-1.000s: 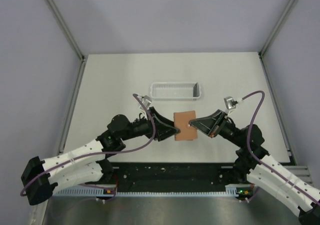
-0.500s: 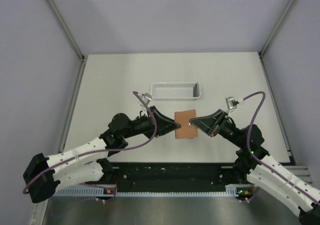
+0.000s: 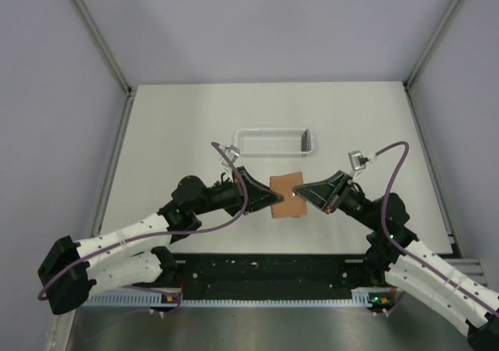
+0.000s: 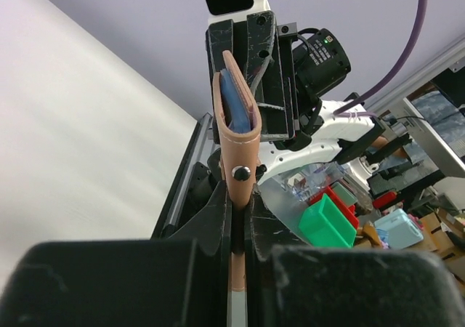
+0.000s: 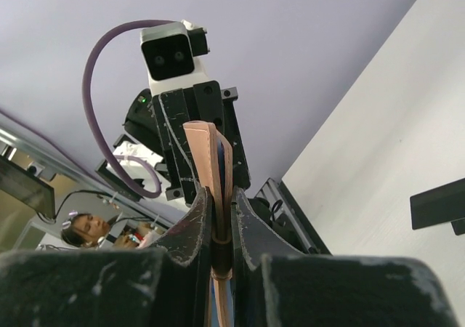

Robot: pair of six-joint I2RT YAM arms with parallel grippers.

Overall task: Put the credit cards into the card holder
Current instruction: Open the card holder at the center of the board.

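Card holder (image 3: 287, 196) pinched from both sides: left fingers (image 4: 212, 221) closed on one edge just below the snap stud (image 4: 240, 173), right fingers (image 5: 196, 221) closed on the opposite edge. Folded, seen edge-on, blue lining showing at the mouth. Position: between the two arms, apparently lifted off the desk (image 3: 195, 117), near the white tray (image 3: 236, 142). Handling, as judged: light, soft, floppy flaps; leather-like skin not slippery. Best gripped at stitched edges, pocket mouth left free. Dark flat rectangle (image 5: 438, 203) in the tray, possibly a card.

Lab: framed test cell (image 3: 97, 35) (parts bins (image 4: 327, 221) behind).
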